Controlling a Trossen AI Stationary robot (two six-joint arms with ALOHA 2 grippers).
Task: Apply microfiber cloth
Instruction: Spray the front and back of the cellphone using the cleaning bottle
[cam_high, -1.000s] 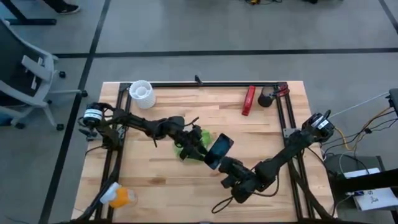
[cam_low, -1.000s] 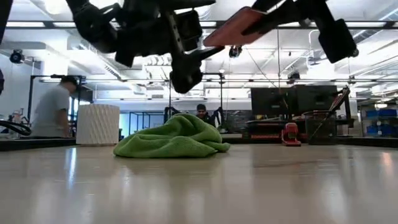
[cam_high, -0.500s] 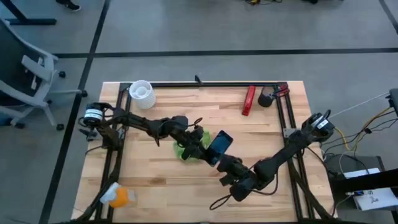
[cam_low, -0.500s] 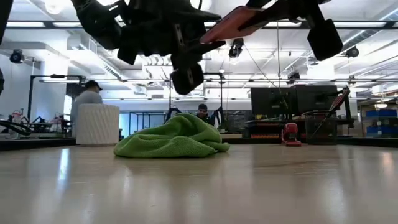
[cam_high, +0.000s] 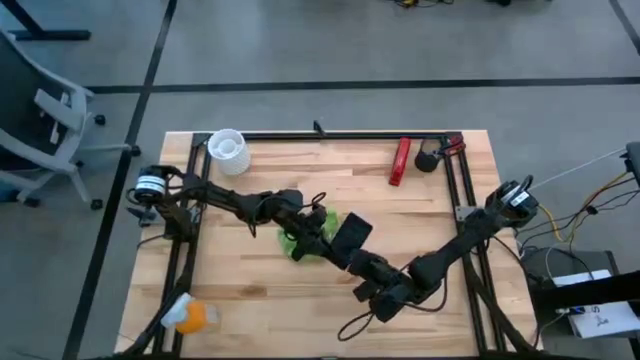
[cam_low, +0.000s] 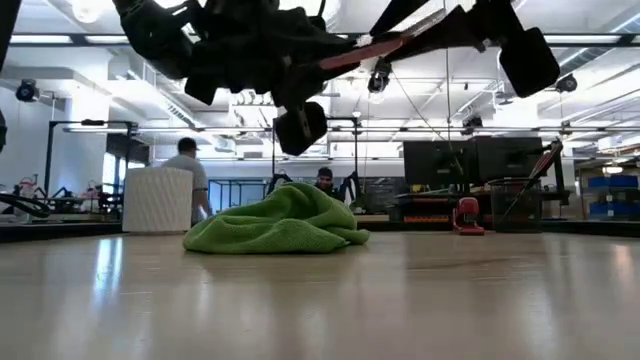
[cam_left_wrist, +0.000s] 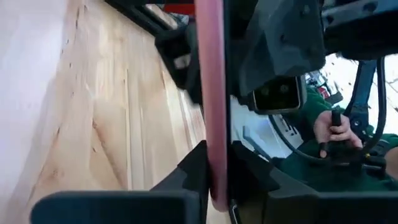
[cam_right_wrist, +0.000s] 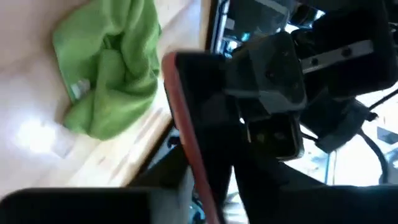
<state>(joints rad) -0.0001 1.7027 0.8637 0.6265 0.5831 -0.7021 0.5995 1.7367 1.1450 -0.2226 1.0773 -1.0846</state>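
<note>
The lime-green microfiber cloth (cam_high: 303, 238) lies bunched on the wooden table near its middle, also seen in the low view (cam_low: 275, 225) and the right wrist view (cam_right_wrist: 106, 68). Above and just right of it a black phone in a red-edged case (cam_high: 350, 236) hangs in the air between both arms. My left gripper (cam_high: 326, 240) reaches over the cloth and is shut on the phone's left end. My right gripper (cam_high: 366, 263) is open at the phone's right, nearer end, one finger on either side of it. My left gripper pinches the phone's two flat faces between its two fingers at the end nearest it, the red edge (cam_left_wrist: 212, 149) showing between them. The fingers come about level from the table's left, and the phone runs on away from them. The phone is clear of the table and cloth, slightly tilted. My right gripper has the phone's other end (cam_right_wrist: 202, 171) between its open fingers, coming from the table's near right. The phone slants across the gap. Whether a finger still touches it I cannot tell.
A white cup (cam_high: 228, 150) stands at the far left corner, a red object (cam_high: 401, 161) and a black one (cam_high: 428, 158) at the far right. An orange-and-white spray bottle (cam_high: 190, 316) lies at the near left. A person (cam_low: 185, 175) stands beyond the table.
The phone has tipped from a clear slant to nearly level in the air, still above the cloth. Its left end now sits between my left gripper's fingers, which have taken hold of it. The cloth has stayed put. The person behind the table has walked rightward.
</note>
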